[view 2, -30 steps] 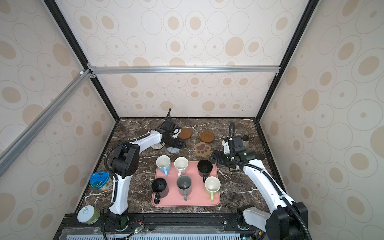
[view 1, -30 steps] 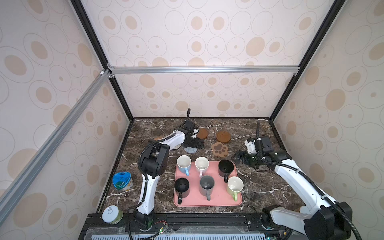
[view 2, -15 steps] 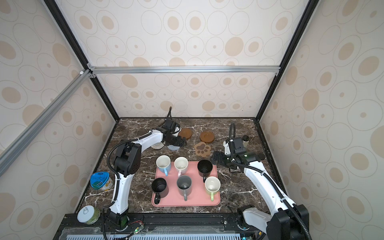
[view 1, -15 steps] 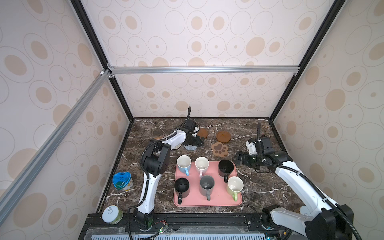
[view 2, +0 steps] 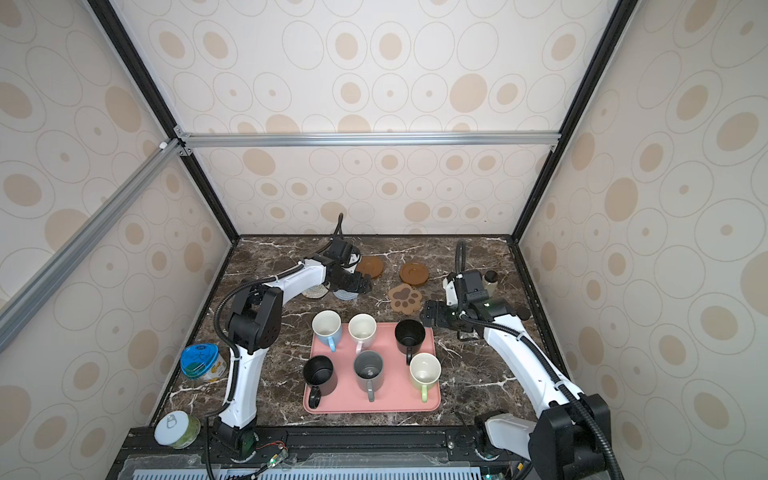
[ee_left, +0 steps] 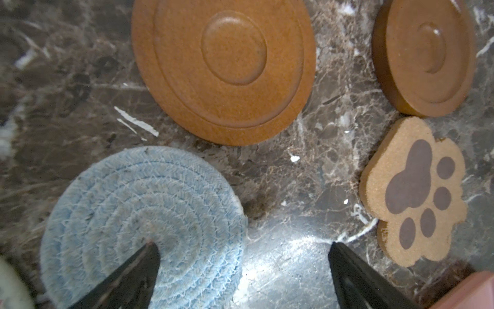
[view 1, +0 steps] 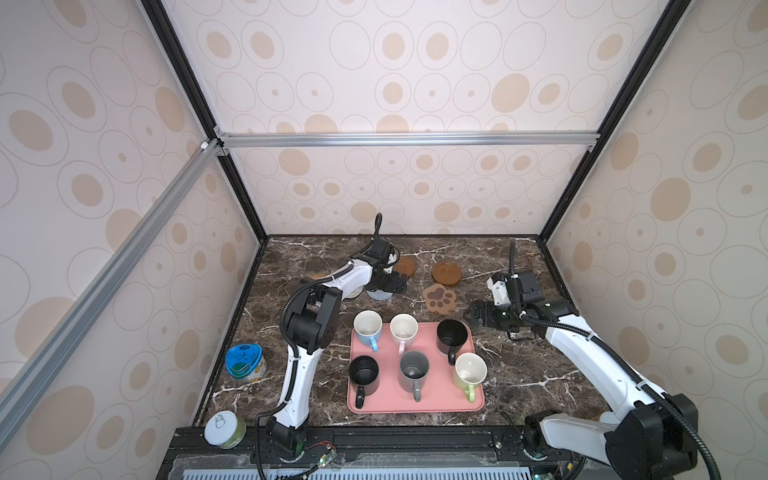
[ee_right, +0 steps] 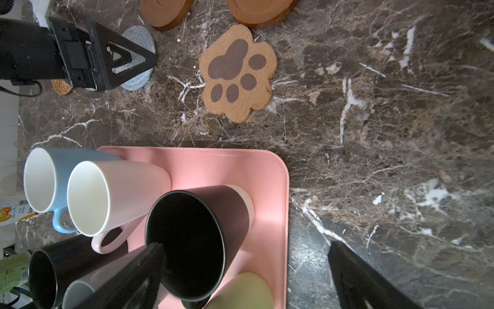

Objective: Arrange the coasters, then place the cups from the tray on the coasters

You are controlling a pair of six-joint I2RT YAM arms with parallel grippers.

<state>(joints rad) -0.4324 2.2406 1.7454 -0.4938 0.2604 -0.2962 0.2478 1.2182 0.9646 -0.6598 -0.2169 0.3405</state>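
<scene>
Our left gripper (ee_left: 242,244) hangs wide open and empty over the grey-blue coaster (ee_left: 141,214), our right gripper (ee_right: 247,244) likewise empty above a black cup (ee_right: 187,235) on the tray (ee_right: 267,174), where a descending finger could clip the rim and topple it.

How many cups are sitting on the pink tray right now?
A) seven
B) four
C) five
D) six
D: six stand on the tray, namely the light blue cup, pale pink cup, back black cup, front black cup, grey cup and pale green cup.
</scene>
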